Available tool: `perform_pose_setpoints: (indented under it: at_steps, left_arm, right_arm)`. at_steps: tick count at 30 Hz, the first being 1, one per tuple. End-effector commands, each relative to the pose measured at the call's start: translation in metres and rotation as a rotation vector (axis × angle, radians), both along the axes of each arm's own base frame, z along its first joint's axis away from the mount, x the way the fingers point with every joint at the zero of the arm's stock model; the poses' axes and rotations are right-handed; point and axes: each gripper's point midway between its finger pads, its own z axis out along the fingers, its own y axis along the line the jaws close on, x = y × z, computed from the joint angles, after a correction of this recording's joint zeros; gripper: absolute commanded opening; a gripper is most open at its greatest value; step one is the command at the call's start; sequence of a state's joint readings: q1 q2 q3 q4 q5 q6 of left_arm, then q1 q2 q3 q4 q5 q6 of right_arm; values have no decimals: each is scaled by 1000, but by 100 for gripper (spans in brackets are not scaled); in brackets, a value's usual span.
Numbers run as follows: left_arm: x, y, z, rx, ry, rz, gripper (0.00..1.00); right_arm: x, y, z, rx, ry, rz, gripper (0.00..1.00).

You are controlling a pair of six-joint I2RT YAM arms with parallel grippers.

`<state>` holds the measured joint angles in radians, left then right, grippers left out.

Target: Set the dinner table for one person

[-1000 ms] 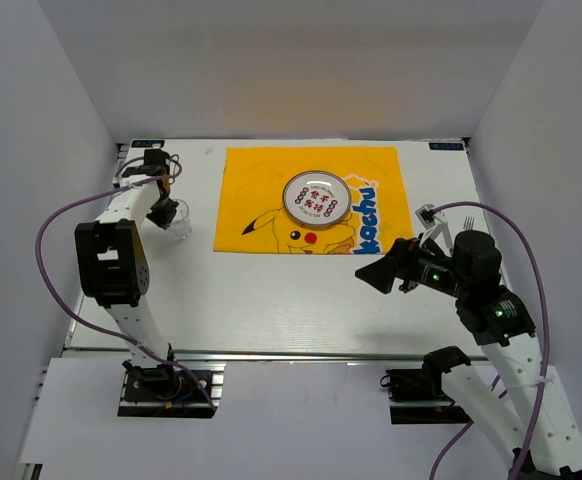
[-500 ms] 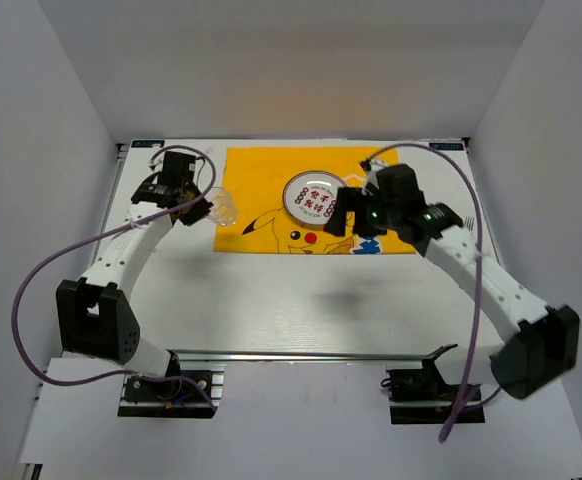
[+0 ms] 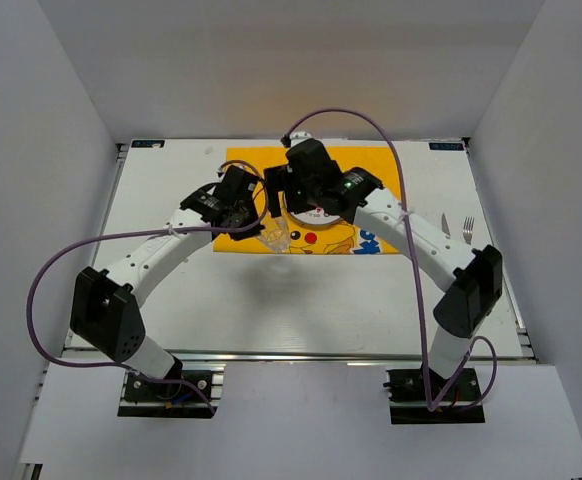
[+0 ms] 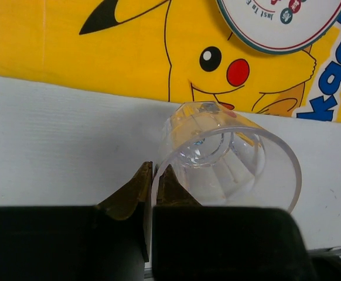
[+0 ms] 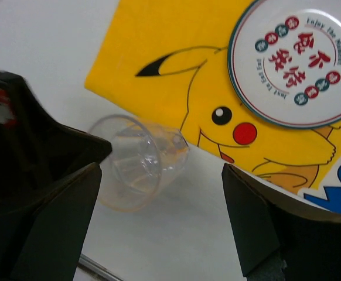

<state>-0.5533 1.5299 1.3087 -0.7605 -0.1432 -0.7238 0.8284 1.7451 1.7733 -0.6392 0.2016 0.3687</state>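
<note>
Filling the view, the white plank-grained dinner table [image 3: 271, 300] bears a yellow mat [image 3: 376, 165] at twelve o'clock, a fork [image 3: 468, 228] at three. Its left gripper [image 4: 153, 174] pinches the clear cup [image 4: 229, 155] by the rim; the right gripper [image 5: 160, 175] gapes empty.

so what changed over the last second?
The left gripper, pinching the clear cup by its rim, carried it from the far-left of the table rightward to the yellow mat's near edge; the cup is now tipped sideways. The right gripper swung from beside the fork leftward over the cup, jaws open, empty. Plate, mat and fork stayed put.
</note>
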Motion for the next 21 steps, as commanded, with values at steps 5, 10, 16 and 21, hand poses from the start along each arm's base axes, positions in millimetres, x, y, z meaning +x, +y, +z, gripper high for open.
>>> perform_pose_setpoints:
  at_steps: [5,10,16,21]
  left_arm:
    - [7,-4,51,-39,-131,18,0]
    - [2,-13,56,-83,-137,-11,0]
    - [0,-14,66,-92,-161,-10,0]
    - [1,-14,77,-102,-182,-9,9]
  right_arm:
    - [-3,-10,-35,-88,21,-63,88]
    - [-7,0,-48,-79,51,-35,77]
    - [-7,2,-57,-94,61,-44,17]
    - [-14,7,-57,-95,59,-34,0]
